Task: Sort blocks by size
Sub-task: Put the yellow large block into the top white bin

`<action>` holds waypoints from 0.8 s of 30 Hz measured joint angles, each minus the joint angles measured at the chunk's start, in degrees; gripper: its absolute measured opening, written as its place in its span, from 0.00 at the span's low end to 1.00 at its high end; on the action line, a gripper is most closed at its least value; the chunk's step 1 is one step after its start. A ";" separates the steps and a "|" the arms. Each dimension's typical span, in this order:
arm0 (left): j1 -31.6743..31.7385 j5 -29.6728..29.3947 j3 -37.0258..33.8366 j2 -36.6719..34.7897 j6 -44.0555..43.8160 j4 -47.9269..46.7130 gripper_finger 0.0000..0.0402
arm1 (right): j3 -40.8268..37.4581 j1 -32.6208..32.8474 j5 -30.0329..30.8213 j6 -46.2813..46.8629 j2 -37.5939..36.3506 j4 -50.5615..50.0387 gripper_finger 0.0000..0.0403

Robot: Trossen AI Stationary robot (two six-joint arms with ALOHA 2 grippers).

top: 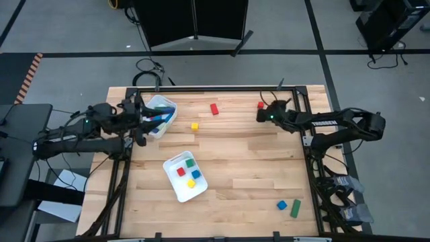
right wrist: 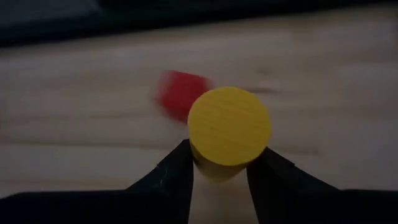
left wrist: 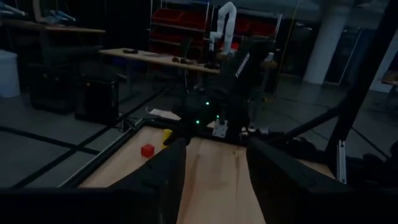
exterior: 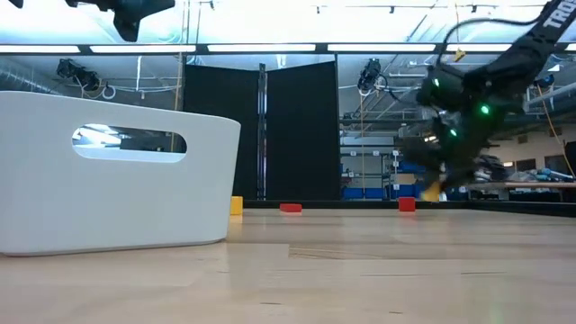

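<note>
My right gripper is shut on a yellow round block at the table's far right, just near of a red cube, which lies on the table and shows blurred in the right wrist view. In the low view the gripper holds the yellow piece above the tabletop. My left gripper is open and empty, by the left side of a white bin that holds several blocks. A white tray holds small red, green, blue and yellow cubes. My right gripper pinches the yellow round block by its curved sides between the two fingers. The block's flat round end faces back toward the wrist camera. The fingers slant down from the table's right side. The block is clear of the table.
A red bar and a yellow cube lie loose at the far middle. A blue cube and a green bar lie at the near right. The bin fills the left of the low view.
</note>
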 joint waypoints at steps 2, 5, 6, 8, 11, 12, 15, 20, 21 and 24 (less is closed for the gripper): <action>0.00 0.00 0.00 -0.67 0.00 -0.03 0.44 | 1.96 3.66 1.66 0.15 0.00 1.81 0.32; 0.02 -0.04 0.00 -1.41 -0.02 -0.04 0.44 | 6.01 9.22 4.28 -2.19 0.02 6.99 0.32; 0.07 -0.13 0.00 -1.52 -0.02 -0.04 0.44 | 7.82 10.84 5.23 -3.65 0.31 8.81 0.32; 0.07 -0.85 0.00 -1.80 0.15 -0.04 0.44 | 12.27 13.43 6.17 -7.62 2.22 12.75 0.32; 0.07 -1.60 0.00 -1.82 0.42 0.02 0.44 | 21.58 15.91 5.02 -14.08 9.49 17.03 0.32; 0.07 -1.94 0.00 -1.81 0.45 0.04 0.44 | 25.33 16.51 3.83 -15.92 13.05 17.56 0.32; 0.07 -2.51 0.00 -1.84 0.45 0.39 0.44 | 37.05 17.83 0.17 -21.27 24.08 19.32 0.32; 0.07 -2.64 0.00 -3.79 0.14 0.33 0.44 | 55.21 17.82 -7.81 -25.91 39.85 22.44 0.32; 0.07 -2.64 0.00 -4.42 0.13 0.09 0.44 | 58.88 17.80 -9.22 -26.52 42.73 22.63 0.32; 0.07 -2.64 0.02 -6.16 0.22 -0.40 0.44 | 69.05 17.59 -12.68 -27.70 51.04 21.65 0.32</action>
